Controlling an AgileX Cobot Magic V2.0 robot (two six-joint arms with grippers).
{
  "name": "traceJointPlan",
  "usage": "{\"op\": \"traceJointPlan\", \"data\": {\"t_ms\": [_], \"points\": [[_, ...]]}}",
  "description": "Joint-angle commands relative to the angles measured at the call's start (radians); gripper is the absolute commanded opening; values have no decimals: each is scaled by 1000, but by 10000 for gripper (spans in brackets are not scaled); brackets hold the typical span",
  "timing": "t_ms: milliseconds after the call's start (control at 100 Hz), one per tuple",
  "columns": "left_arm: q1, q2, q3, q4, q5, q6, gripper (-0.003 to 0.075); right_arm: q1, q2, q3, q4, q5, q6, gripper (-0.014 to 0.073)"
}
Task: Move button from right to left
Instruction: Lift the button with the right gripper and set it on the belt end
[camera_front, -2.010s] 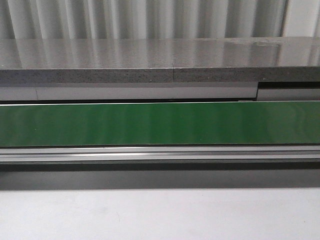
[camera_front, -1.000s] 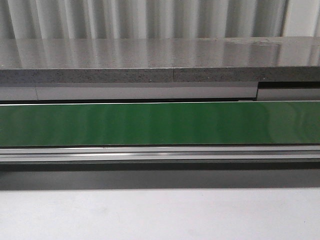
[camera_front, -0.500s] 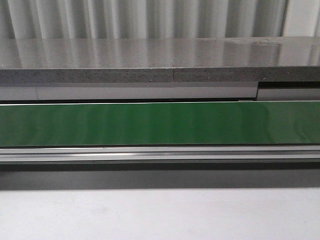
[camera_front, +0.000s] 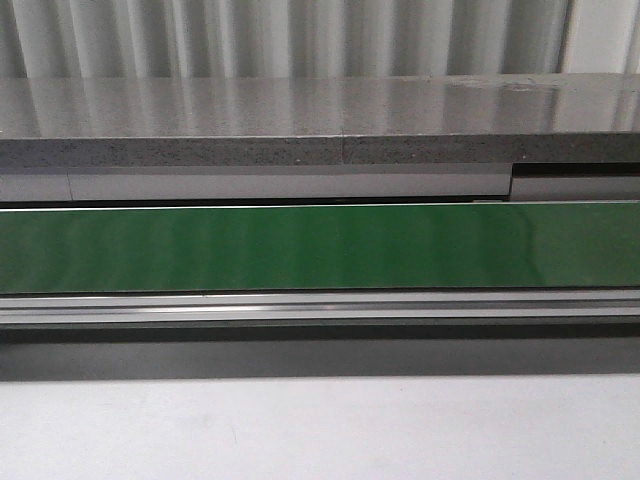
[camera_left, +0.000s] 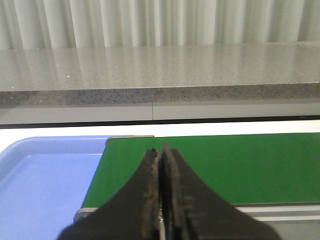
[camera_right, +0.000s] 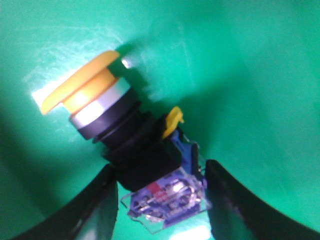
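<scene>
The button (camera_right: 125, 140) lies on its side on the green belt (camera_right: 250, 60), seen only in the right wrist view: orange-yellow mushroom cap, silver ring, black collar, blue-and-clear contact block. My right gripper (camera_right: 160, 167) has one black finger on each side of the contact block, both touching it, with the cap pointing away from the fingers. My left gripper (camera_left: 161, 147) is shut and empty above the end of the belt (camera_left: 250, 165). In the front view the belt (camera_front: 320, 247) shows no button and no gripper.
A blue tray (camera_left: 40, 185) sits right beside the belt's end in the left wrist view. A grey stone shelf (camera_front: 320, 125) runs behind the belt, with a metal rail (camera_front: 320, 308) along its front and a white table surface (camera_front: 320, 430) nearer.
</scene>
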Motion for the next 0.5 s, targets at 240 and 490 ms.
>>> {"op": "traceJointPlan", "data": {"t_ms": [240, 490], "points": [[0, -37, 25, -8, -78, 0, -20, 0, -190, -26, 86, 20, -12, 298], [0, -37, 25, -8, -78, 0, -20, 92, -347, -23, 154, 110, -12, 298]]}}
